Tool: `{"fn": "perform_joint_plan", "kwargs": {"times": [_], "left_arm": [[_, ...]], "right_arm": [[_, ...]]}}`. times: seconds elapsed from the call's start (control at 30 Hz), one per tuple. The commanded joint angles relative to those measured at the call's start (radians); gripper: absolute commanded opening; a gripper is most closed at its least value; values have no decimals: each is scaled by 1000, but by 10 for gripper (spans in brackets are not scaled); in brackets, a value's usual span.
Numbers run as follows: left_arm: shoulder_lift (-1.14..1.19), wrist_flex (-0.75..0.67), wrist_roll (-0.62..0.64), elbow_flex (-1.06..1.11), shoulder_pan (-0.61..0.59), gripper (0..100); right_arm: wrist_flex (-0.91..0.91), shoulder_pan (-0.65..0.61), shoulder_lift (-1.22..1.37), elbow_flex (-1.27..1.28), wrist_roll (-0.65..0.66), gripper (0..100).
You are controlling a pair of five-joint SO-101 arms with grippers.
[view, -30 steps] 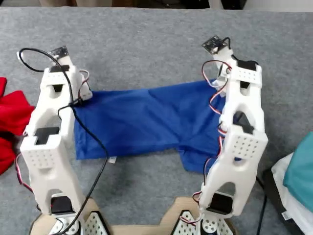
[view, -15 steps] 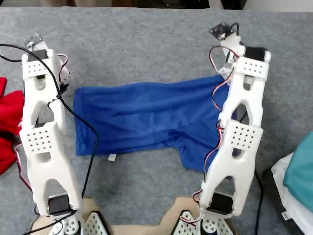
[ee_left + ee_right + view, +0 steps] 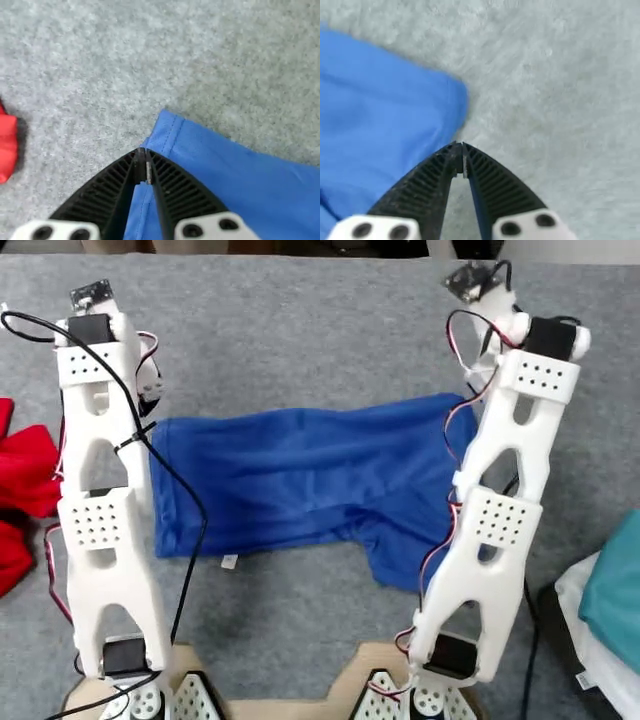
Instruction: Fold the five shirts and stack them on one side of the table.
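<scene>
Red heap point(image 3: 18, 495) waits far left. My left gripper point(image 3: 142, 162) sits with jaws pressed together at the blue shirt point(image 3: 300, 480)'s far corner. The shirt lies flat between my two grippers, I'd say smoothed for folding. Right gripper point(image 3: 459, 155), jaws likewise closed, hangs just off the opposite corner.
</scene>
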Motion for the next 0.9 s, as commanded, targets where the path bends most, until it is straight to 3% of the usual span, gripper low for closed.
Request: {"fn": "perform_joint_plan", "kwargs": {"times": [0.0,0.13,0.37,0.57,0.7,0.8,0.87], "left_arm": [[-71,17,-52,-48,6,20],[-188,17,-77,81,9,20],[-438,-44,-110,548,83,20],[-702,-413,-103,1143,152,20],[-889,-766,-101,1550,169,20],[-975,-1031,-78,1774,163,20],[-1012,-1134,-66,1846,152,20]], "right_arm": [[18,22,-128,157,6,5],[14,-12,-303,430,9,5],[-61,-87,-529,851,-12,5],[-207,-156,-639,1150,-44,5],[-304,-193,-653,1287,-52,5],[-365,-225,-653,1336,-100,5],[-397,-242,-653,1354,-110,5]]}}
